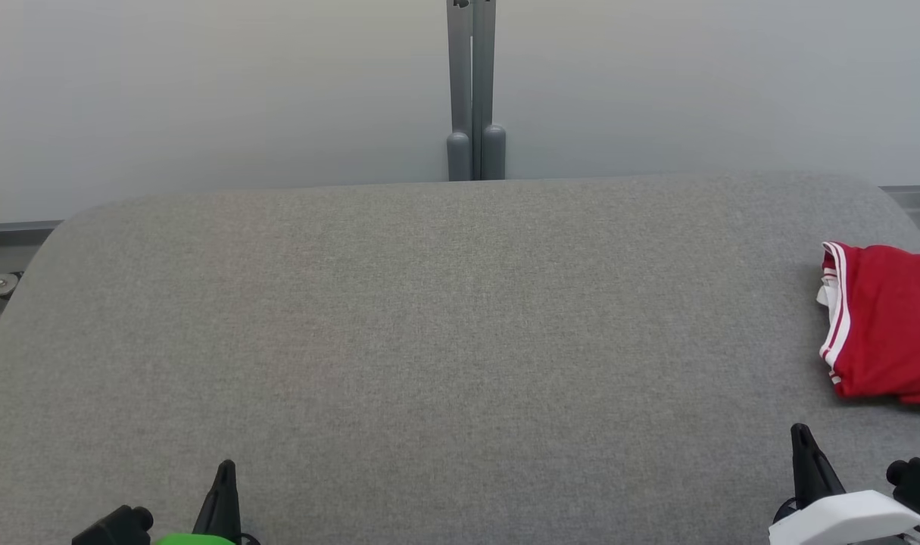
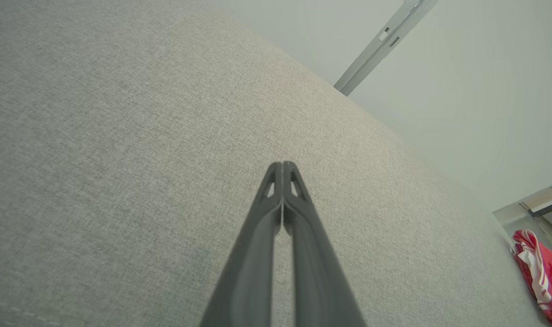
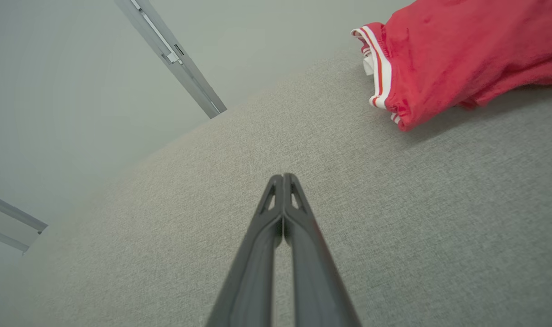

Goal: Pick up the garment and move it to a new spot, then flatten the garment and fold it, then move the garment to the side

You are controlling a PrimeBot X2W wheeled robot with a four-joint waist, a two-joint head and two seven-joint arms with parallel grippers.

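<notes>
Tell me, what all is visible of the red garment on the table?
The red garment is soft knit-looking cloth with a white band carrying red stripes along one edge, and some white cloth showing beside that band. It lies bunched or loosely folded, not flat, at the right edge of the grey fabric-covered table, partly cut off by the head view's frame. In what shows, only the table touches it; the shut right gripper is nearby but apart from it.

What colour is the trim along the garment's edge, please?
White with thin red stripes, on a red garment; the right wrist view shows it best.
</notes>
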